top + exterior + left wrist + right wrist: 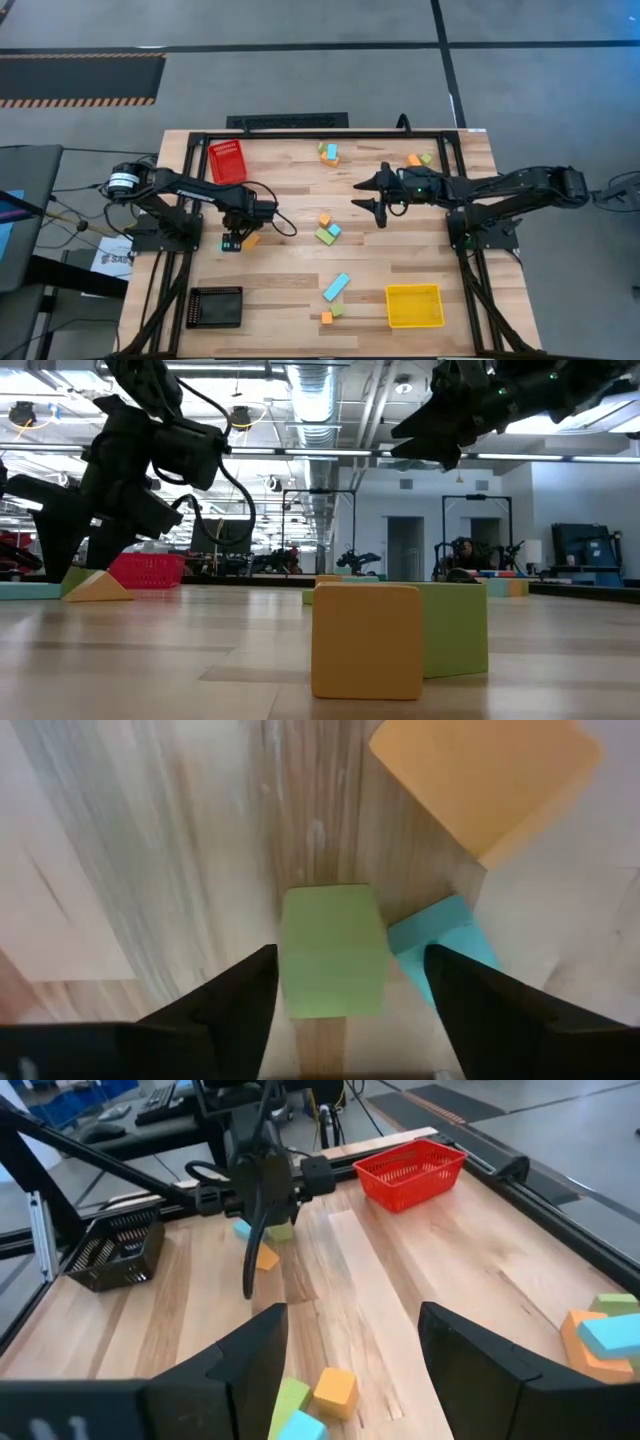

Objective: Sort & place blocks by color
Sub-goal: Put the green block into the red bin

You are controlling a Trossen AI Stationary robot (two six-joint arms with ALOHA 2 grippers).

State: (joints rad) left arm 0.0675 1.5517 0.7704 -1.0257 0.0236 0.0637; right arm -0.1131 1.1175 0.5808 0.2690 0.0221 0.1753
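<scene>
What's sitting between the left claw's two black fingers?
A light green cube sits on the wooden table between the left claw's open fingers, seen in the left wrist view. A cyan block lies just beside it.

My overhead camera looks straight down on the whole bench [300, 290]. My low camera sits at bench-top height, close behind an orange block [366, 640], facing the room. My left wrist camera stares down, very near a green block [332, 950]. My right wrist camera looks across the bench at the red bin [412, 1172], which the overhead and low views share.
</scene>
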